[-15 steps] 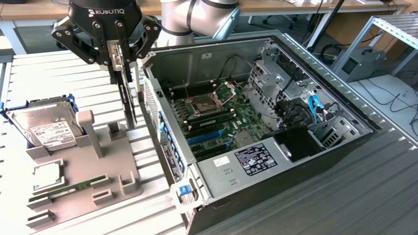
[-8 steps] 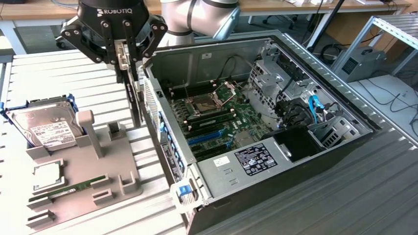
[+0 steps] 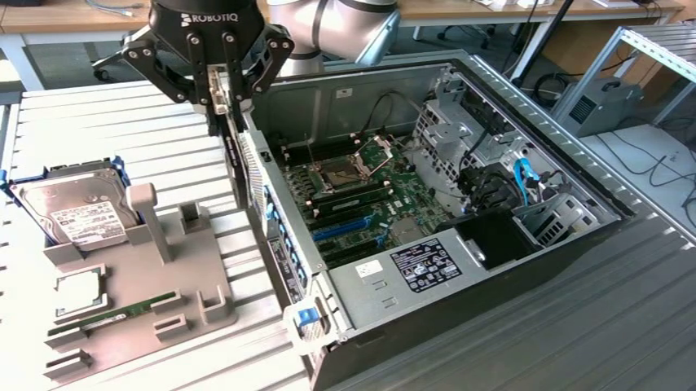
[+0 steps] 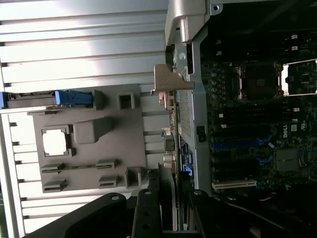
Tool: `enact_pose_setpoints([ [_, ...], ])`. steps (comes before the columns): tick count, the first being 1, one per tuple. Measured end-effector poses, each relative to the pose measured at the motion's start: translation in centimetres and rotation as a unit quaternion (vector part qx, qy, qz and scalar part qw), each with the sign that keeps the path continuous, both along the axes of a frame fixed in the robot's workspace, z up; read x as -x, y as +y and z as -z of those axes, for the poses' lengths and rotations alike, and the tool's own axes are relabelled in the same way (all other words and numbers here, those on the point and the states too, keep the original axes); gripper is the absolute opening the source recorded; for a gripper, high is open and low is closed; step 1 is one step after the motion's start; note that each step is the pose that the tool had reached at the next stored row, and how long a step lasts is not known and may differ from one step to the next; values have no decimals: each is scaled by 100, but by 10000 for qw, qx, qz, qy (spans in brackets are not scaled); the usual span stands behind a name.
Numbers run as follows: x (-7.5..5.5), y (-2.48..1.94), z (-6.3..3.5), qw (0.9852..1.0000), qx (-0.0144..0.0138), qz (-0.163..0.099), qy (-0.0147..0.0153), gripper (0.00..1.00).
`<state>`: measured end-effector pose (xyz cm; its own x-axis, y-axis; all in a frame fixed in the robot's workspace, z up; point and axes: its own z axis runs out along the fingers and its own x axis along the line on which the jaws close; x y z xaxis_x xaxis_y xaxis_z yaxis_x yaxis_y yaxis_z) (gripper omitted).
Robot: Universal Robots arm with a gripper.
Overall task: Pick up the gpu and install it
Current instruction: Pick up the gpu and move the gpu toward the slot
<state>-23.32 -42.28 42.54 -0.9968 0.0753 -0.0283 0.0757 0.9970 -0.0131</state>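
black end effector (image 3: 224,98) with white robotiq lettering and linked fingers; arm (image 3: 345,26) of smooth silver-grey rounded joints.

Robotics lab, slatted metal workbench (image 3: 109,114), open computer case (image 3: 326,106), desks (image 3: 65,16) behind, loose cables (image 3: 653,163)

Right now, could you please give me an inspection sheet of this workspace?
Surface: slatted metal table, grey fixture tray on it.
Job's things: gpu held upright at the rear edge of the open computer case, not in a slot.
Clutter: hard drive and RAM stick in the tray.
Grippers: gripper shut on the gpu.
Cables: blue and black cables inside the case.
Surroundings: desks and a grey box beyond the table.
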Motion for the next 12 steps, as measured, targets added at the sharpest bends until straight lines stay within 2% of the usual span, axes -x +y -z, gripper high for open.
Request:
enact_pose_setpoints([
  [12,-152,0,0,10000,0,0,0,27],
])
